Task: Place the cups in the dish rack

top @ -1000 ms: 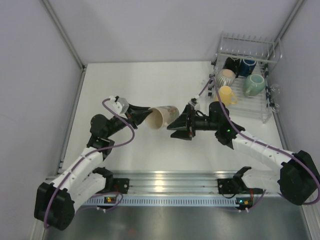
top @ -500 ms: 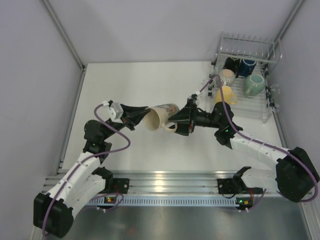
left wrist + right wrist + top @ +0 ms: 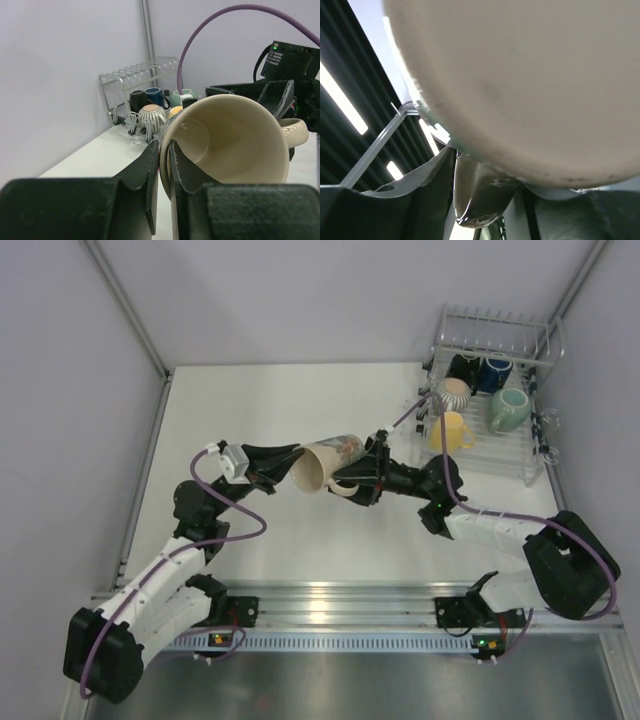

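Arms meet over the middle of the table (image 3: 250, 405). From the left, the left gripper (image 3: 288, 462) has its fingers clamped on the rim of the tall cream cup (image 3: 322, 465), one finger inside the mouth and one outside. The cup lies on its side in that grip, mouth facing left, handle toward the near side. From the right, the right gripper (image 3: 358, 475) sits at the cup's base end, by the handle. The cup wall fills much of its wrist view with both fingers below it, one on each side of the handle; can't tell if those fingers press on the cup or stand apart. At far right, well apart from the cream cup, the dish rack (image 3: 497, 318) holds the grey ribbed cup (image 3: 452, 392), yellow cup (image 3: 452, 429), black cup (image 3: 463, 367), dark blue cup (image 3: 495, 373) and teal-green cup (image 3: 508, 408).
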{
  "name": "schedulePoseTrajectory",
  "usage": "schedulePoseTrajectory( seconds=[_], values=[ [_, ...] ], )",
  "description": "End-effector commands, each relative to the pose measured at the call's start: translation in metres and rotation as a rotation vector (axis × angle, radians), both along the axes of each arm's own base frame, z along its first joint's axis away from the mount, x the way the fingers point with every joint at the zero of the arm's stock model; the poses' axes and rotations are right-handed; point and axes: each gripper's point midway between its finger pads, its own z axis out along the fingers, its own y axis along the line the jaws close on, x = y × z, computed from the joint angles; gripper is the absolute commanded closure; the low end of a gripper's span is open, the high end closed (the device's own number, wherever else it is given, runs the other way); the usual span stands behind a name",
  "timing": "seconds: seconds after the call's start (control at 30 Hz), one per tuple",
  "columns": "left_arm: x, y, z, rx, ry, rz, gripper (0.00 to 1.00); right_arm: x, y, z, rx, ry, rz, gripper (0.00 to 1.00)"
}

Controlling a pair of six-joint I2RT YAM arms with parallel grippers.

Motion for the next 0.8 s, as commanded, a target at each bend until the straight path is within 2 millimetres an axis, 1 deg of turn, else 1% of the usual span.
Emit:
schedulePoseTrajectory(
  seconds=[0.0,0.03,0.1,0.13,0.2,0.23,0.27,0.33,0.37,0.43,0.5,0.53,0.6,0.63,0.7,0.73,0.77],
  values=[
    [-0.018,0.003,0.044,-0.102,-0.189,-0.014,1.00,-0.020,-0.019,0.065,0.274,-0.050,0.037,0.59],
    [-0.017,0.002,0.044,-0.101,-0.189,-0.015,1.00,-0.022,-0.021,0.070,0.296,-0.071,0.042,0.64],
    [-0.016,0.000,0.042,-0.097,-0.187,-0.016,1.00,-0.023,-0.022,0.074,0.325,-0.070,0.053,0.71],
    [-0.015,0.000,0.040,-0.093,-0.186,-0.015,1.00,-0.024,-0.023,0.078,0.344,-0.076,0.059,0.78],
    [-0.013,0.001,0.039,-0.091,-0.184,-0.003,1.00,-0.028,-0.028,0.085,0.392,-0.097,0.079,0.87],
    [-0.012,0.001,0.038,-0.091,-0.184,0.003,1.00,-0.027,-0.028,0.084,0.404,-0.097,0.081,0.97],
    [-0.008,0.001,0.036,-0.090,-0.174,0.014,1.00,-0.029,-0.032,0.087,0.428,-0.112,0.086,1.00],
    [-0.003,0.001,0.031,-0.074,-0.167,0.027,1.00,-0.027,-0.030,0.084,0.421,-0.106,0.082,1.00],
    [0.004,0.001,0.026,-0.069,-0.137,0.047,1.00,-0.028,-0.030,0.085,0.422,-0.120,0.077,1.00],
    [0.008,0.001,0.022,-0.064,-0.117,0.055,1.00,-0.030,-0.029,0.088,0.425,-0.158,0.080,1.00],
    [0.010,0.001,0.021,-0.075,-0.098,0.058,0.92,-0.032,-0.031,0.091,0.431,-0.181,0.078,1.00],
    [0.010,0.002,0.020,-0.078,-0.093,0.063,0.79,-0.033,-0.033,0.095,0.437,-0.195,0.076,1.00],
    [0.012,0.004,0.019,-0.084,-0.080,0.077,0.67,-0.032,-0.036,0.098,0.443,-0.214,0.060,1.00],
    [0.011,0.005,0.021,-0.089,-0.083,0.080,0.56,-0.027,-0.041,0.098,0.441,-0.221,0.039,1.00],
    [0.010,0.007,0.024,-0.089,-0.083,0.090,0.50,-0.022,-0.046,0.099,0.440,-0.231,0.013,1.00],
    [0.010,0.007,0.022,-0.079,-0.068,0.092,0.47,-0.015,-0.051,0.098,0.432,-0.239,-0.011,1.00],
    [0.011,0.008,0.022,-0.076,-0.062,0.099,0.42,-0.012,-0.054,0.098,0.432,-0.244,-0.024,1.00]
  ],
)
